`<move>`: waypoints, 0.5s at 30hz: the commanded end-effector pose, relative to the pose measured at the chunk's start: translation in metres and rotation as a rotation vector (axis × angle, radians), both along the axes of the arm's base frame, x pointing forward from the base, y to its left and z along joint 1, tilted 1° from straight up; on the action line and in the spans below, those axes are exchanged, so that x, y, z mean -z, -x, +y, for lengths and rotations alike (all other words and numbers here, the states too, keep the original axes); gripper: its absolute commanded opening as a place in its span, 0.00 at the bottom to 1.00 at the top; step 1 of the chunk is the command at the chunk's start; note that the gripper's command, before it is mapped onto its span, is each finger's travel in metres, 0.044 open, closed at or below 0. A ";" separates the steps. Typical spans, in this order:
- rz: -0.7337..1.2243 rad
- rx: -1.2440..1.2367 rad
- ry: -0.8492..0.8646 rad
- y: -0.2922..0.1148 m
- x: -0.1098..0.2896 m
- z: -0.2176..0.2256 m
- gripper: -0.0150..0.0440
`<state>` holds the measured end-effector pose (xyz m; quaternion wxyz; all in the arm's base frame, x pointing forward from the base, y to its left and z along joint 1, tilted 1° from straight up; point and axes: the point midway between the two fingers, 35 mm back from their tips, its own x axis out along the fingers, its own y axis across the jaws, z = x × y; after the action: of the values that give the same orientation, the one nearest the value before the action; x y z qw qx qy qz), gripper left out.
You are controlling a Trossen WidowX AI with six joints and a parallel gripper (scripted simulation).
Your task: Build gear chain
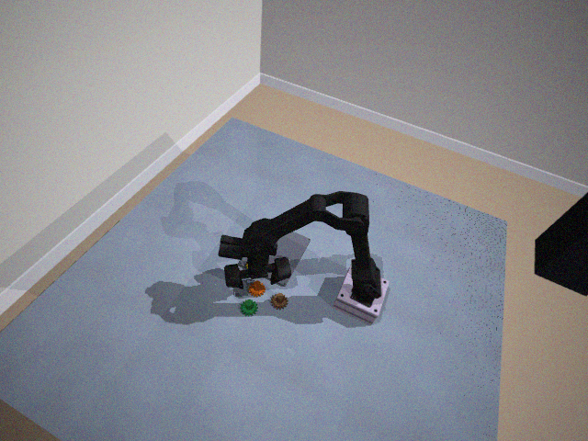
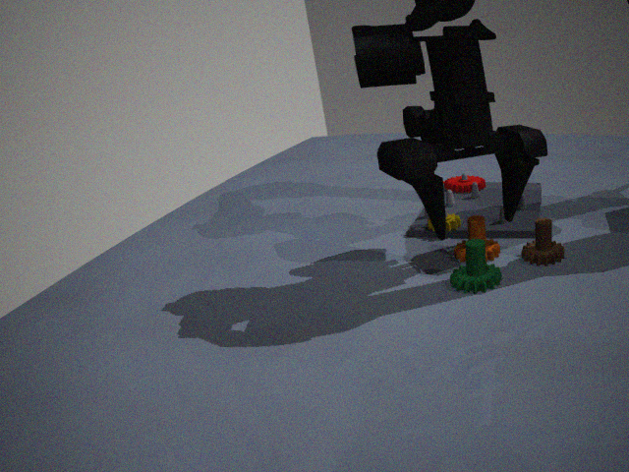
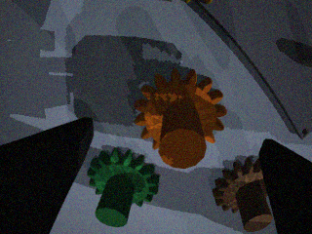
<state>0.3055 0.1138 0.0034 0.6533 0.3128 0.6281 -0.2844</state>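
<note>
My gripper is open and empty, pointing down, its fingertips above and to either side of the orange gear. That gear stands upright on the table, handle up. The green gear and the brown gear stand nearby. The grey board carries the red gear at its back and the yellow gear, partly hidden by a finger. Pegs show between them; the arm hides much of the board in the top view.
The board's near edge lies just behind the orange gear in the exterior view. The arm's pale base stands right of the gears in the top view. The arm's shadow falls across the blue-grey mat.
</note>
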 end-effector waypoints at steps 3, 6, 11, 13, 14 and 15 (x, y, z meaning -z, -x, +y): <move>0.000 0.005 0.003 0.000 0.001 -0.001 0.78; 0.000 0.005 0.003 0.000 0.001 -0.001 0.64; 0.000 0.005 0.003 0.000 0.001 -0.001 0.42; 0.000 0.005 0.003 0.000 0.001 -0.001 0.37; 0.000 0.005 0.003 0.000 0.001 -0.001 0.35; 0.000 0.005 0.003 0.000 0.001 -0.001 0.34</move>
<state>0.3055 0.1137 0.0028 0.6533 0.3125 0.6282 -0.2846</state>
